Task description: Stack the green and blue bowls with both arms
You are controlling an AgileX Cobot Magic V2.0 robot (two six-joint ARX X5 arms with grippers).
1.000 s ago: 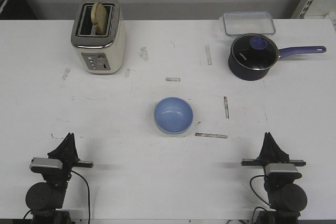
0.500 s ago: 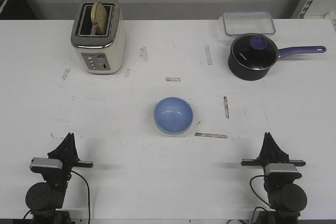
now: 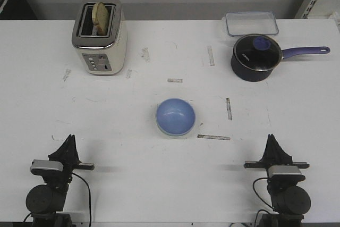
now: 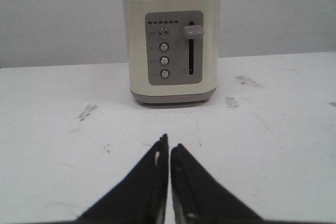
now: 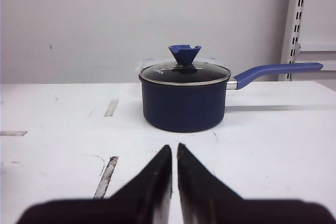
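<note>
The light blue bowl (image 3: 175, 115) sits upright at the middle of the white table (image 3: 170, 184). A thin pale green edge (image 3: 171, 136) shows under its near side, like the green bowl below it; the rest of the green bowl is hidden. My left gripper (image 3: 69, 139) rests at the near left of the table, shut and empty, well apart from the bowl. It also shows in the left wrist view (image 4: 169, 143). My right gripper (image 3: 271, 137) rests at the near right, shut and empty, and shows in the right wrist view (image 5: 174, 147). Neither wrist view shows a bowl.
A cream toaster (image 3: 99, 38) holding a slice of bread stands at the far left, straight ahead of the left gripper (image 4: 171, 45). A dark navy saucepan (image 3: 256, 57) with a lid and long handle stands at the far right (image 5: 184, 100). A clear lidded container (image 3: 251, 24) lies behind it. Tape strips mark the table.
</note>
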